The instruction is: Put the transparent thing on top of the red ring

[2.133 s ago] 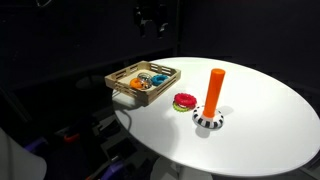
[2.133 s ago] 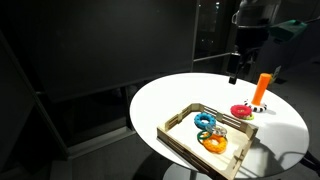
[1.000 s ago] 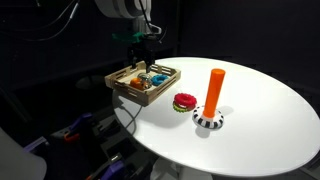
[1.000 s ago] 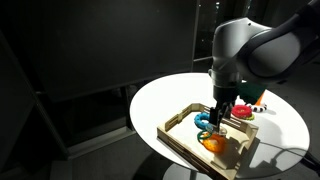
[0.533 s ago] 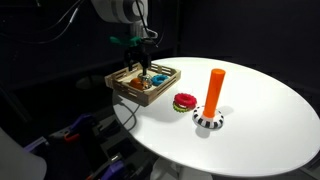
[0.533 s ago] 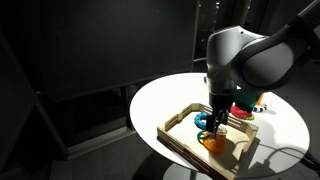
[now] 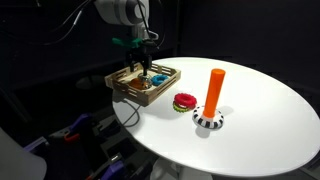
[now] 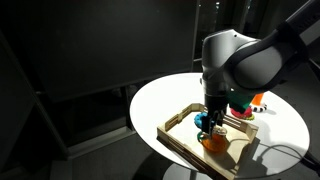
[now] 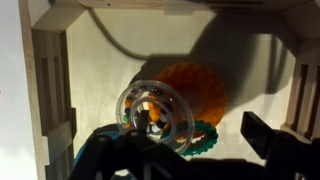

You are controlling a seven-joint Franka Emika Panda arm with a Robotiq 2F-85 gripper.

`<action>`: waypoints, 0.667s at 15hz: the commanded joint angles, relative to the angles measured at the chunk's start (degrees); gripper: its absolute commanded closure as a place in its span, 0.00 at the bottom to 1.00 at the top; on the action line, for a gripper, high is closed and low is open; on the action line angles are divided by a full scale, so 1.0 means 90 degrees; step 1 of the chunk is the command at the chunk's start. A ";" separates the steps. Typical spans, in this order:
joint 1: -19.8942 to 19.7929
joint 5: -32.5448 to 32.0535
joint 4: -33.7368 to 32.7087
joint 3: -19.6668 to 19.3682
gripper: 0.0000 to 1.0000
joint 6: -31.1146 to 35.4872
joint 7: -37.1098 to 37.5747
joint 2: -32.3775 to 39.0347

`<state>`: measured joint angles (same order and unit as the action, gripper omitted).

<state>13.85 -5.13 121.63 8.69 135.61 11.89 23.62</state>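
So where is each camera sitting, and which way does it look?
An exterior view: beside the round white table, facing the tall orange peg and small red ring; the arm comes in at the top.
An exterior view: past the wooden tray, looking down at it; the arm fills the middle.
Wrist view: on the wrist, straight down at the clear glassy ring in the tray; dark gripper fingers show.
Both exterior views share tray, table, arm.

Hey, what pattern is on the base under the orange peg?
Black and white stripes on the base, clearest in an exterior view.
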 commanded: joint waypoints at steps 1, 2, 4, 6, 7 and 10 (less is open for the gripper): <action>0.0031 0.0043 -0.0243 -0.0045 0.11 0.0012 -0.0086 0.0170; 0.0028 0.0050 -0.0265 -0.0044 0.12 0.0009 -0.0091 0.0189; 0.0022 0.0057 -0.0301 -0.0048 0.15 0.0008 -0.0099 0.0216; 0.0019 0.0057 -0.0336 -0.0057 0.22 0.0002 -0.0101 0.0239; 0.0015 0.0060 -0.0346 -0.0061 0.28 0.0001 -0.0105 0.0247; 0.0003 0.0068 -0.0356 -0.0078 0.34 -0.0003 -0.0109 0.0247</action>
<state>13.84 -5.13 119.63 8.44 135.61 11.87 25.33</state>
